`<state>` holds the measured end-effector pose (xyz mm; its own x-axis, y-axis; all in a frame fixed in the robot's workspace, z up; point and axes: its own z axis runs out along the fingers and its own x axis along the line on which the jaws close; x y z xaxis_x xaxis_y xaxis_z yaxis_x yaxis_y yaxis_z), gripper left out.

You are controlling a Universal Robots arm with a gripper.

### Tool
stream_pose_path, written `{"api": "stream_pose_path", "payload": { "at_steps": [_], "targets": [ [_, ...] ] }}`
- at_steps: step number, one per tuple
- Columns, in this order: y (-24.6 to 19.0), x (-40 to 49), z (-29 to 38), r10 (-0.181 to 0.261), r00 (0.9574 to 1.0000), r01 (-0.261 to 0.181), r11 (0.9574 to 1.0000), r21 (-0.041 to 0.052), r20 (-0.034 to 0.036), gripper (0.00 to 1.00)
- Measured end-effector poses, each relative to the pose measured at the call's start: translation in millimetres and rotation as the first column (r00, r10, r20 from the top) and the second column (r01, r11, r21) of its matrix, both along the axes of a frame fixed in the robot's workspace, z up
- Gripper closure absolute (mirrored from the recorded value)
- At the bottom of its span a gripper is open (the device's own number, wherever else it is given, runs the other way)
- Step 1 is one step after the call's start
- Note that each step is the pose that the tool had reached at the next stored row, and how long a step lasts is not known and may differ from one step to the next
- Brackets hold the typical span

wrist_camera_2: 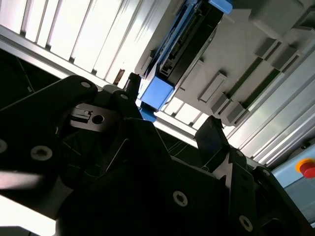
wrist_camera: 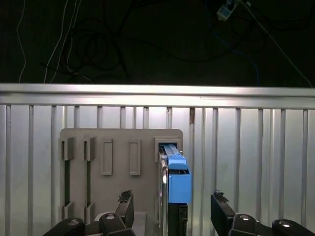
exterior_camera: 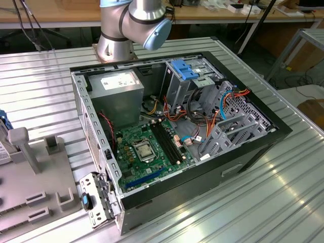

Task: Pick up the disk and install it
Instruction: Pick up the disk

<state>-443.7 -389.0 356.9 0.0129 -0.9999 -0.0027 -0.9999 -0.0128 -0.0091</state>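
Pincer spread, fingers either side of the disk, not touching; disk stands on edge in a slot of the grey rack on the bench, prob. so both flat faces are reachable; PC case nearby, side off for access to its drive cage.

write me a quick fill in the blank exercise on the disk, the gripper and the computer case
1. The disk is edged in bright ____.
2. It stands on edge in a slot of the ____ holder on the slatted table.
3. The jaws of the gripper are ____, and the disk shows between them in the first wrist view.
4. Inside the computer case, the motherboard is ____.
Missing words: blue; grey; open; green.
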Motion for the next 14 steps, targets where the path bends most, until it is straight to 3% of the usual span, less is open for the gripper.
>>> {"api": "stream_pose_path", "payload": {
  "at_steps": [5,14],
  "targets": [
    [3.9,0.0,-2.4,0.0,1.0,0.0,1.0,0.0002,0.0003,0.27],
    [3.8,0.0,-20.3,0.002,1.0,-0.002,1.0,0.0,0.0,0.27]
  ]
}}
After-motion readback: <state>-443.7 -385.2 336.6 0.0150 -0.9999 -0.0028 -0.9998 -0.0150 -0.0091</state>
